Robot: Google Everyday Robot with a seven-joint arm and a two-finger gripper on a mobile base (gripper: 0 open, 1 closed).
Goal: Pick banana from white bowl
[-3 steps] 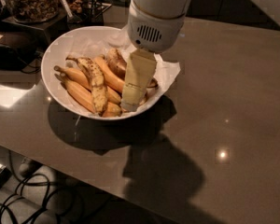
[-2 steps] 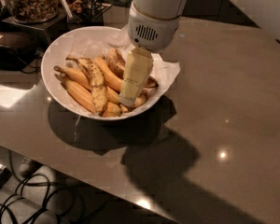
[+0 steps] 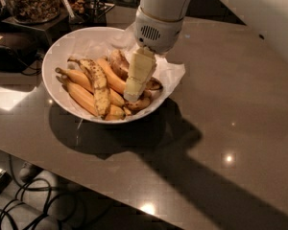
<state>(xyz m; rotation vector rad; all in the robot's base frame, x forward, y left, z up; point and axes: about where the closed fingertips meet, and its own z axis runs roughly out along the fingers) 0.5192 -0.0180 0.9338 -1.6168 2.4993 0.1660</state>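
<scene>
The white bowl, lined with crinkled white paper, stands on the brown table and holds several bananas. The dark, brown mottled banana lies at the bowl's right side, curving up to the rim, partly hidden by the gripper. My gripper points down into the bowl, its tip right at the dark banana's left part, among the fruit. A long yellow black-speckled banana and plain orange-yellow ones lie to its left.
A glass jar of nuts and a black device stand at the back left beside the bowl. The table stretches to the right. Its front edge runs diagonally at the lower left, with cables on the floor below.
My gripper has shifted slightly left and deeper among the bananas. The bowl and the bananas have not visibly moved.
</scene>
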